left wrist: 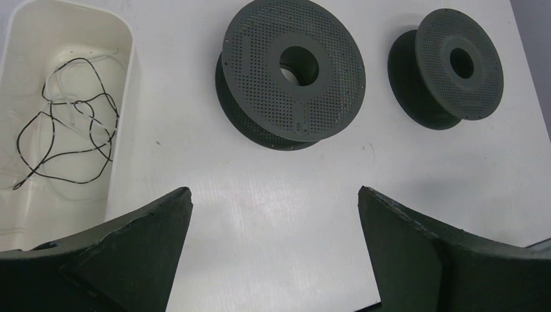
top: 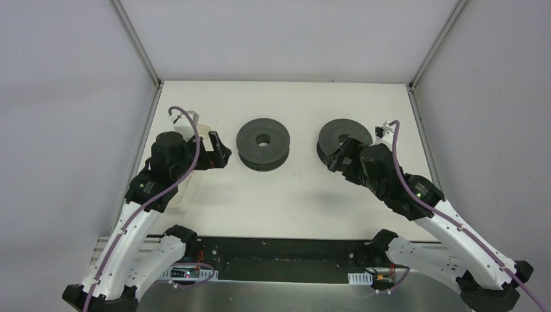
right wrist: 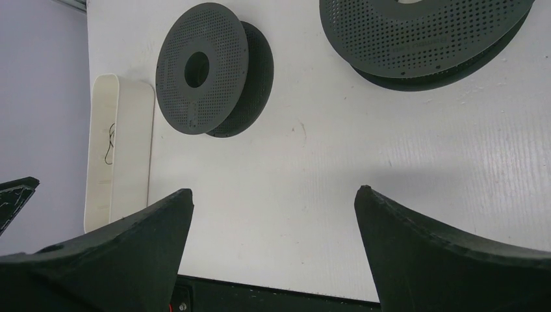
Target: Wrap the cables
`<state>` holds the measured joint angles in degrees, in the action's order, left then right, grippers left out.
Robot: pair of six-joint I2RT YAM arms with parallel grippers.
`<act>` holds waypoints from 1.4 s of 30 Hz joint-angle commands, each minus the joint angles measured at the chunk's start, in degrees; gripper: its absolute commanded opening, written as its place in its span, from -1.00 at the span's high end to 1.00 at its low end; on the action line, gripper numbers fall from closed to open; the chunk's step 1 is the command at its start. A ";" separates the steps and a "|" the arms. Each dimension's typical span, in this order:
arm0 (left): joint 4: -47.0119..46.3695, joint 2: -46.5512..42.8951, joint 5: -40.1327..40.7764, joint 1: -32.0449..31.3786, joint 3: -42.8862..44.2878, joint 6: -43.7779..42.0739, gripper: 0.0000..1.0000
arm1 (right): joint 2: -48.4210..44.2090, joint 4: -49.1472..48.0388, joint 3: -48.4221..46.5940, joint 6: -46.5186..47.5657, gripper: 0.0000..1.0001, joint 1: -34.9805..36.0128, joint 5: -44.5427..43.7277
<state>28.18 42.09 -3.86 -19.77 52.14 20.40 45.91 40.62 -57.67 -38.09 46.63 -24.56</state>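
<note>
Both grippers are opened wide and hold nothing. The left gripper [top: 219, 153] stands at the left side of the table [top: 292, 195], its fingers pointing toward the middle. In the left wrist view the left gripper [left wrist: 273, 195] shows two dark fingers [left wrist: 140, 250] far apart, with only bare white table between them. The right gripper [top: 340, 155] is near the front edge of the right spool [top: 343, 133]. From above it partly covers this spool, and I cannot tell if it touches. In the right wrist view the right gripper [right wrist: 273, 192] is also spread wide, and the right spool [right wrist: 422, 32] lies ahead of the fingertips, apart from them.

The cables [left wrist: 65, 120] are in a white tray [left wrist: 125, 78] at the left edge of the table, beside the left arm. They are one thin dark strand in loose curly loops on the tray floor, and some paler strands under it are hard to make out. From the right wrist only a small dark piece of the cables [right wrist: 109, 140] shows inside the tray [right wrist: 120, 169].

The middle spool [top: 262, 144] lies flat between the two grippers, touched by neither. Both spools are dark grey with perforated flanges and a round hole in the centre, and no wire is seen on them.
</note>
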 commanded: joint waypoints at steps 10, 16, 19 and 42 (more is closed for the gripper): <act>8.20 5.41 25.97 3.18 5.31 9.37 -0.86 | -5.04 -4.42 2.92 0.29 -0.99 -0.19 0.97; 12.13 12.76 19.59 18.86 8.75 17.71 -0.28 | -8.13 -8.18 5.83 3.45 -0.99 -0.14 6.43; 13.27 17.47 19.26 24.06 8.99 22.76 -0.16 | -8.43 -8.11 6.30 3.70 -0.99 -0.10 7.45; 8.66 43.44 5.10 25.80 14.61 10.86 0.14 | -9.99 -5.20 4.33 5.83 -0.99 -0.09 8.20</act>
<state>36.56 84.88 2.90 5.74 64.90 33.21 36.84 35.05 -51.40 -33.39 46.63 -16.21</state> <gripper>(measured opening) 0.435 0.993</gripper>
